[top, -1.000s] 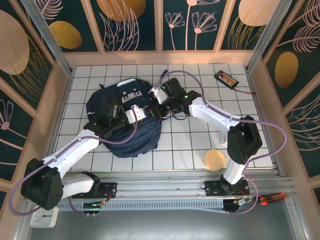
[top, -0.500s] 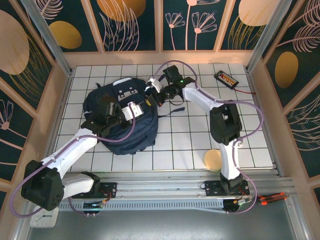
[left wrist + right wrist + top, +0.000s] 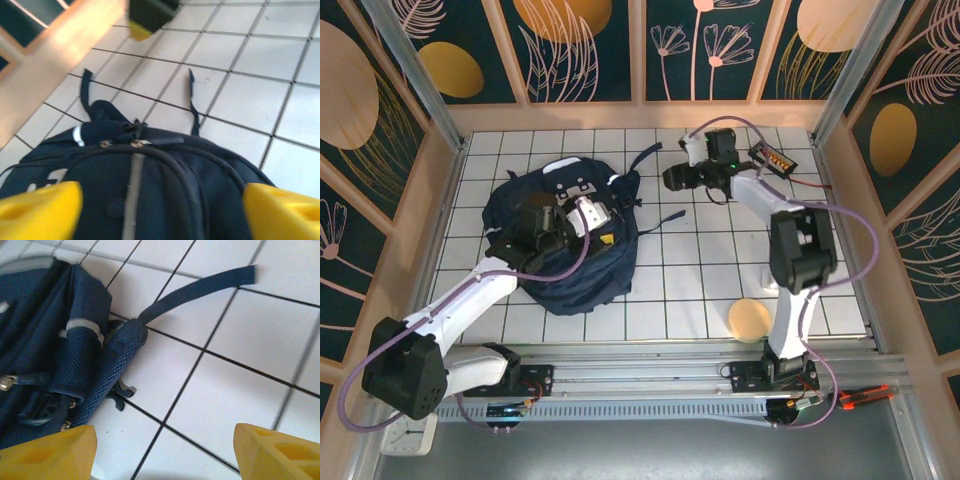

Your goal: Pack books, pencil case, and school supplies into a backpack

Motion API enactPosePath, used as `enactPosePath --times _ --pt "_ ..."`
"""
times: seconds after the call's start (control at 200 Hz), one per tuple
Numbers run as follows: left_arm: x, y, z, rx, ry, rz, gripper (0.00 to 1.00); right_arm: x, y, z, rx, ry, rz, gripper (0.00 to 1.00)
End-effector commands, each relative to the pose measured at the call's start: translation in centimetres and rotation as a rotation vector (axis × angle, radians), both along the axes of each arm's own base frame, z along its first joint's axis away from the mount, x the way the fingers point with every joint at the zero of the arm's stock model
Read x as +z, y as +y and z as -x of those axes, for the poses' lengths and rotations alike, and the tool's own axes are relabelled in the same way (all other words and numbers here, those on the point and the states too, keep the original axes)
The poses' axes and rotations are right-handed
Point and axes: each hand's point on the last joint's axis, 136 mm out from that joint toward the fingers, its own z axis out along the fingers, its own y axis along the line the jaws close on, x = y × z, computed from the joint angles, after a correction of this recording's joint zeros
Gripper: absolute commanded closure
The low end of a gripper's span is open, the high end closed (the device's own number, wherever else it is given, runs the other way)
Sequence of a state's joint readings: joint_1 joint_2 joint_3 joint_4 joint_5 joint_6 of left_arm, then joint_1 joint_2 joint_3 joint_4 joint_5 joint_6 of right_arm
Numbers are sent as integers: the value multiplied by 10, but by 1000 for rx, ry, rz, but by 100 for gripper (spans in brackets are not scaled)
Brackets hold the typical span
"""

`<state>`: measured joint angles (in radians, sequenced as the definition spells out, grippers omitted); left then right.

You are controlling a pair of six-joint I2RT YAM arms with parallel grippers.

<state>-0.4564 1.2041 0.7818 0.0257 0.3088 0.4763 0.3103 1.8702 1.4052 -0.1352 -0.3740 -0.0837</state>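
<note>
left gripper [image 3: 590, 215] spread wide, holding nothing, over the backpack [image 3: 605, 270], backpack lying on the tiled table [image 3: 720, 280] at 10 o'clock from centre, right gripper [image 3: 675, 178] farther back, jaws parted, empty, backpack at its 8 o'clock

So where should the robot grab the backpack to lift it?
Probably the padded shoulder strap at the backpack's far right corner. It lies as a narrow, raised ridge on the tiles, beside the bag's wide, floppy body, so the open right gripper could come down from above, closing across the strap's width.
</note>
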Motion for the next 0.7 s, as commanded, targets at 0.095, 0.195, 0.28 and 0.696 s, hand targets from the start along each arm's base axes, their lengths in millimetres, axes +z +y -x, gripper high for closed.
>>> enactPosePath --times 0.095,0.195,0.28,0.696 --pt "81 45 -46 471 -27 425 1 75 -95 24 -396 -196 -119 28" --pt "74 103 -52 789 -15 542 1 61 -147 44 -506 -217 -94 28" --pt "55 156 -49 977 -11 616 1 54 -165 60 -500 -349 -40 25" --pt "-8 289 -16 1307 -246 589 1 -26 -206 77 -574 -461 12 23"
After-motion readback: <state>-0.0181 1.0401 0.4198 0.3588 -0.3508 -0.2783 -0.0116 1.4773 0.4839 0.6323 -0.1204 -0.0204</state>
